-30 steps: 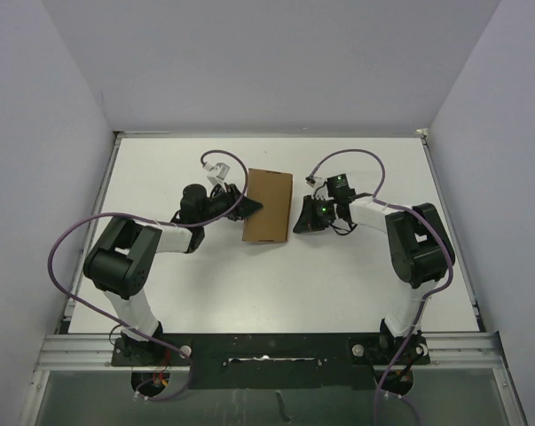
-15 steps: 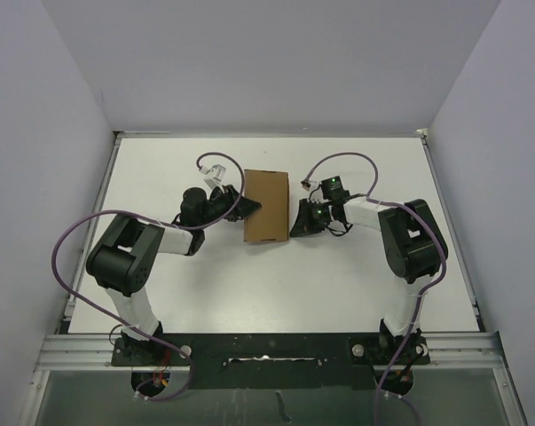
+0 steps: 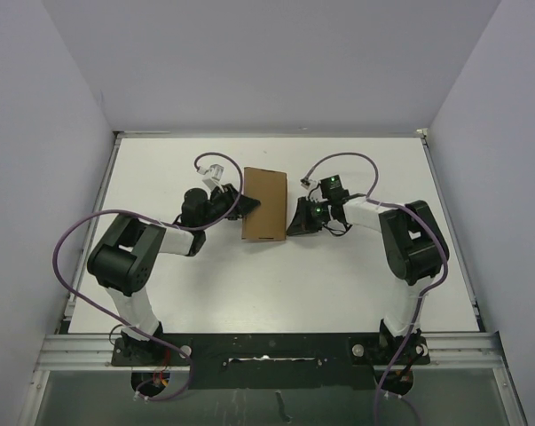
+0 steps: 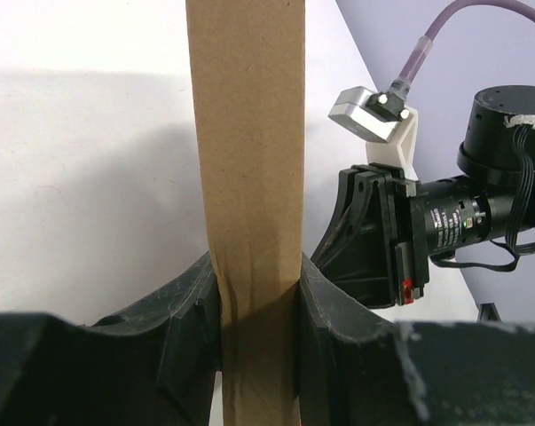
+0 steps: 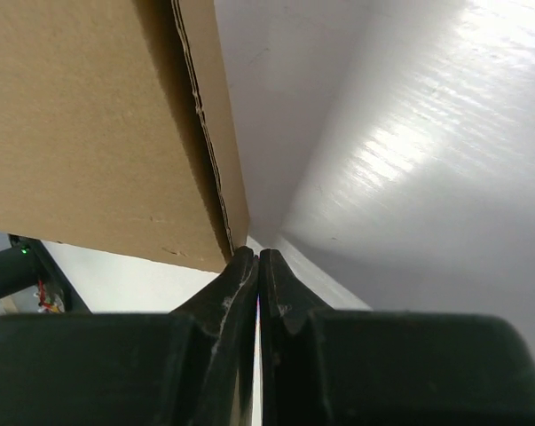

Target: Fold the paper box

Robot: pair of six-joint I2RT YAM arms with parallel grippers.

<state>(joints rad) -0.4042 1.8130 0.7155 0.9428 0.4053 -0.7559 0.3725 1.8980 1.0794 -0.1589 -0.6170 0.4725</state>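
Two tools flank the brown paper box [image 3: 267, 204], which sits mid-way across the white surface [image 3: 338, 275]. On its left side, the left tool [image 4: 256, 311] is clamped onto a cardboard edge. The right tool [image 5: 256, 262] has its tips pressed together, right at the box's right edge.

The paper box [image 3: 266, 205] is plain brown kraft with no print. Where the left gripper's [image 4: 258, 302] matte black fingers [image 4: 192, 311] meet it, faint lengthwise creases show. Just above the right gripper [image 5: 256, 266], also black, the box's cut edge shows a fine wavy line. The table [image 3: 338, 275] beneath both grippers is white. The left arm [image 3: 165, 238] and right arm [image 3: 371, 211] are white with black joints. A purple cable [image 3: 56, 262] trails behind the left gripper. A green light [image 3: 333, 185] glows just behind the right gripper, and a small red mark [image 4: 409, 286] shows on its side.
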